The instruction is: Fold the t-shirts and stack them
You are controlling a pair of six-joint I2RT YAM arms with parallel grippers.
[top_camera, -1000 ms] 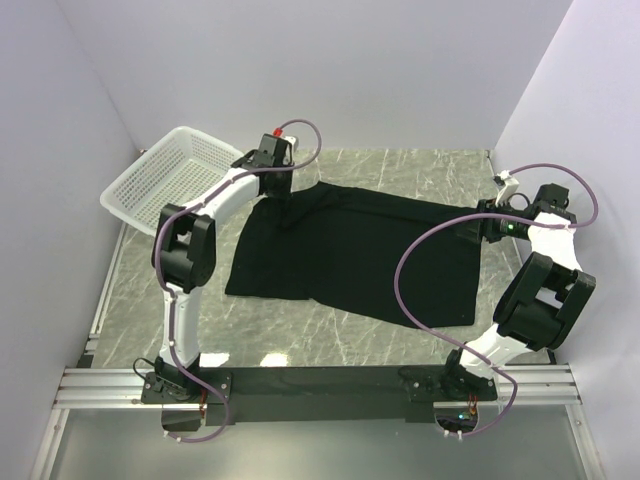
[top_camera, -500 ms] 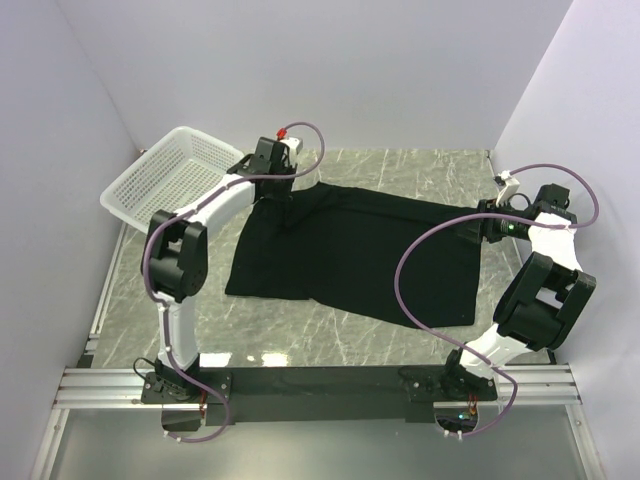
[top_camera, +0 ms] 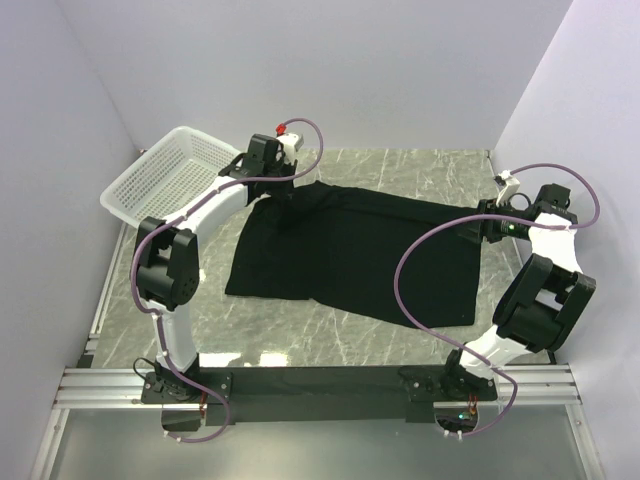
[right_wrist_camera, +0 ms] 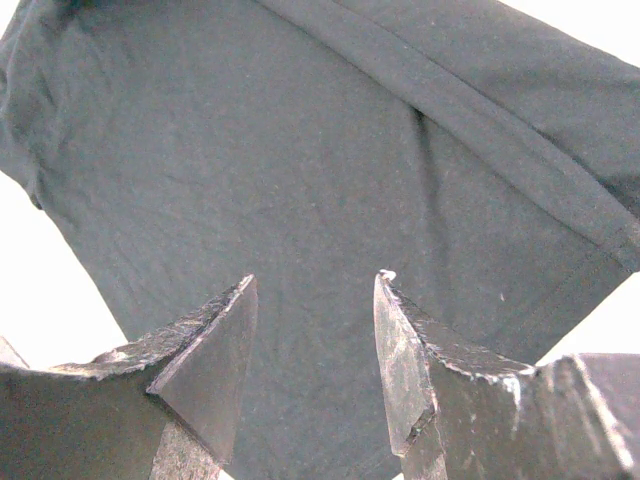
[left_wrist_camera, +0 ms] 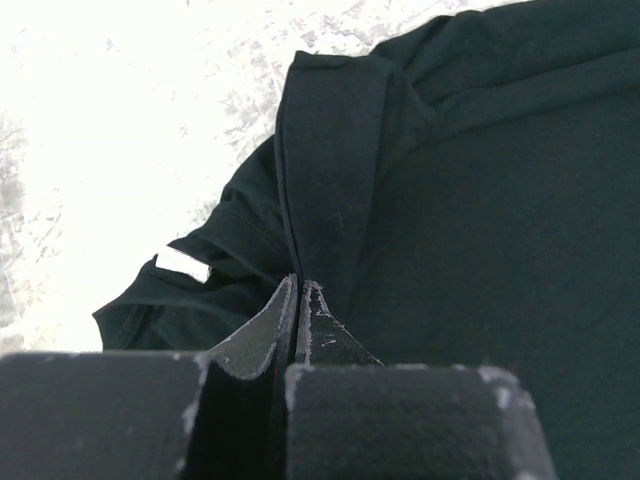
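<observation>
Black t-shirt [top_camera: 350, 250] lies spread on the table [top_camera: 400, 165], left gripper [left_wrist_camera: 297, 283] pinched on its far-left fold, right gripper [right_wrist_camera: 315, 280] gaping over the right hem: grab there first, then lift evenly.

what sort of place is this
Most likely a robot lab test cell: left arm and right arm bolted to a metal rail, plain white walls around a marble-pattern table, one black t-shirt and a white basket.
</observation>
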